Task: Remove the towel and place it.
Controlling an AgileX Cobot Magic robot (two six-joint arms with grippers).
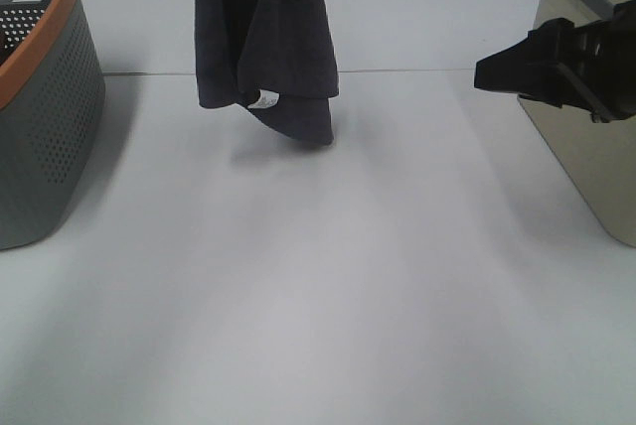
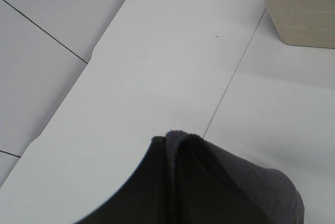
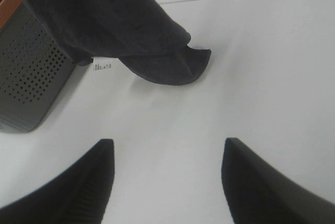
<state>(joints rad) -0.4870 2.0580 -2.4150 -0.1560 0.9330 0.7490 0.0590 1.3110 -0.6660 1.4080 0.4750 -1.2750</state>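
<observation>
The dark navy towel [image 1: 263,38] hangs bunched from above the top edge of the exterior view. Its lowest corner touches or nearly touches the white table [image 1: 318,306]. A small white tag [image 1: 266,100] shows near its lower edge. The left gripper is out of the exterior view. In the left wrist view a dark finger [image 2: 138,192] is pressed against the gathered towel [image 2: 246,187], shut on it. My right gripper [image 1: 482,72] hovers at the right, open and empty, apart from the towel. Its view [image 3: 167,148] shows the towel [image 3: 104,20] and tag [image 3: 103,67] ahead.
A grey perforated basket with an orange rim [image 1: 40,107] stands at the left edge, also in the right wrist view [image 3: 26,77]. A beige bin with a grey rim [image 1: 586,157] stands at the right behind the right arm, also in the left wrist view [image 2: 303,9].
</observation>
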